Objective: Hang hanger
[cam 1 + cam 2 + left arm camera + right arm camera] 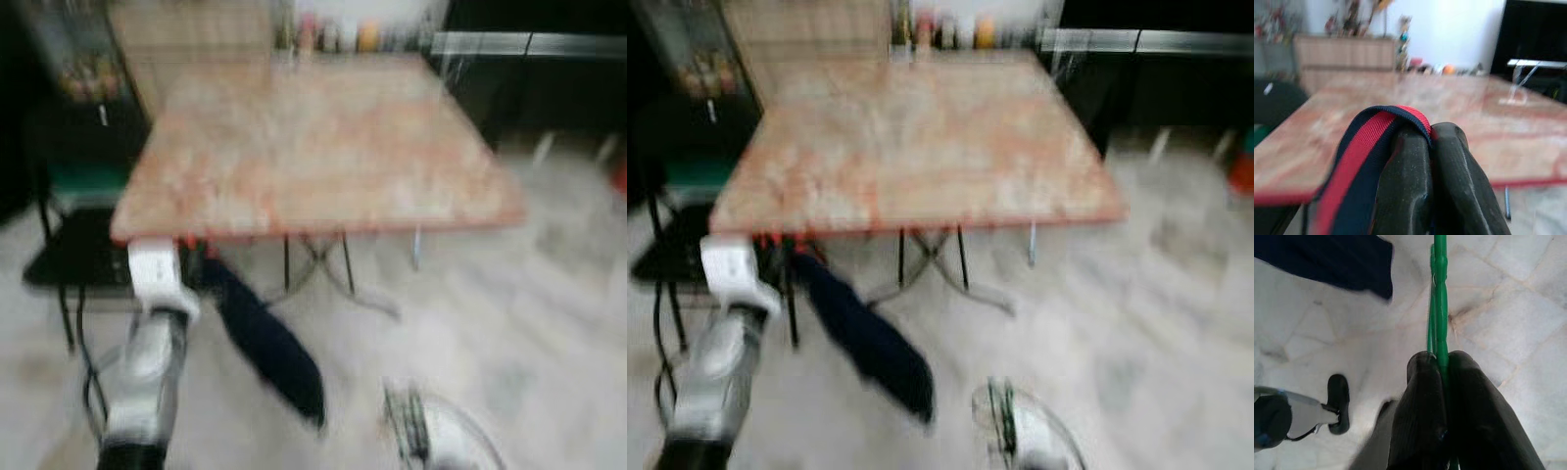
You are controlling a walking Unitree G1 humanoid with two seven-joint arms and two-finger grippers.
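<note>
Though both eye views are blurred, as if taken while walking, a table (323,147) with a mottled pinkish top is made out ahead, with jars at its far edge and a dark chair (69,245) at its left. The left arm is raised at the lower left, and a dark blue garment (269,343) hangs from it near the table's front corner. At the bottom edge the right arm (1019,431) is seen low over pale floor tiles.

From the left wrist view, the left gripper (1432,147) is seen pressed together on a navy and red strap (1364,156), which loops over its fingertips; the tabletop lies just beyond, well below gripper height.

From the right wrist view, the right gripper (1442,367) is seen pinching a thin green hanger (1439,308), which runs straight out between the fingers over the tiles. The blue garment's hem shows at the far side, and a robot foot (1338,401) below.

By judgement, the carrying step is in hand: hanger and garment are both held, and a metal rail can be made out beyond the table at the right. Next, the rail must be reached and the hanger lifted to it, hook foremost, with the grip kept firm.
</note>
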